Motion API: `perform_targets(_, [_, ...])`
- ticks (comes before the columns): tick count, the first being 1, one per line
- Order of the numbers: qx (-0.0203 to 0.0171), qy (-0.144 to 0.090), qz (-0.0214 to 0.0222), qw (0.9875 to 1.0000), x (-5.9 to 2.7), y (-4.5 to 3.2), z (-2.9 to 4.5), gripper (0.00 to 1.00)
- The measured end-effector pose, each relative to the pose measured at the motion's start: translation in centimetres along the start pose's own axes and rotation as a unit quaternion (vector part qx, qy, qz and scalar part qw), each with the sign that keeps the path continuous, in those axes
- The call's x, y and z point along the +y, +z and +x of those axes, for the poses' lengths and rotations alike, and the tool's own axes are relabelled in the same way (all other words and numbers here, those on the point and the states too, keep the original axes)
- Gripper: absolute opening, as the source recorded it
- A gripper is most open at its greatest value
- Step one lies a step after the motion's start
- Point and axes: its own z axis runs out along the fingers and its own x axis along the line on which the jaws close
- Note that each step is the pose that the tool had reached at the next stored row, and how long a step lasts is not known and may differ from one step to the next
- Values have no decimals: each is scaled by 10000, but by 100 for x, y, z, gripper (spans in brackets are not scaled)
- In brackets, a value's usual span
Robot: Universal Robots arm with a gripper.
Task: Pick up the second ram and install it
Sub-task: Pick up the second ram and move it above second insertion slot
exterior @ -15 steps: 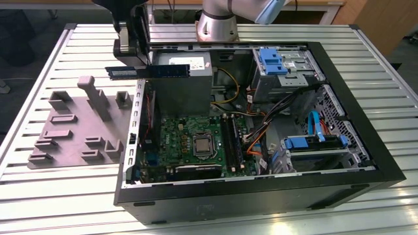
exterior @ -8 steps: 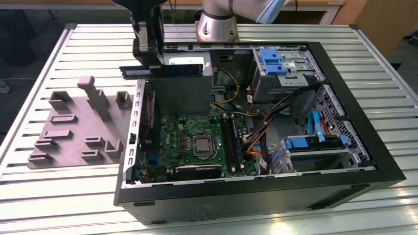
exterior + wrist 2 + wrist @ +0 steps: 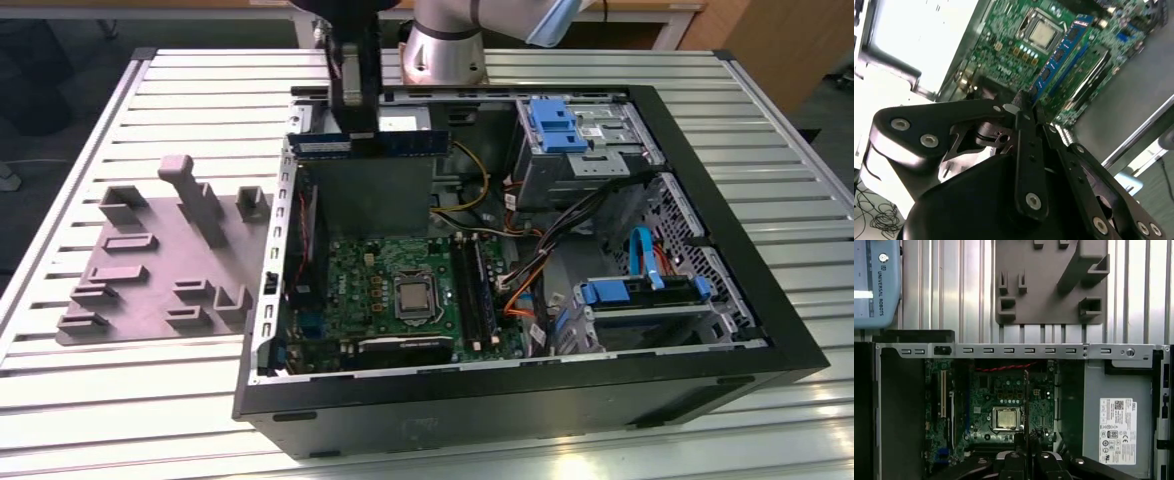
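Pinching the second ram (image 3: 407,144) on its flat faces near mid-length, the gripper (image 3: 356,130) carries the stick level in the air over the open computer case (image 3: 787,350), well apart from the motherboard (image 3: 367,280) and its black slots (image 3: 474,285). Judgement: a light, stiff, thin board, fragile at the chips and contact edge. The mid-length pinch on the faces looks balanced and leaves both ends free.

Blue second ram (image 3: 1060,56), green motherboard (image 3: 374,275), grey holder blocks (image 3: 147,265), black case (image 3: 534,395), ribbed silver table (image 3: 200,70)
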Motion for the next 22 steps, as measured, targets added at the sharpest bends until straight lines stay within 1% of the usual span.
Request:
perform_targets(13, [0, 0, 0, 10000, -514, 9, -4, 14])
perform_targets(22, [0, 0, 0, 10000, -917, 18, -7, 14])
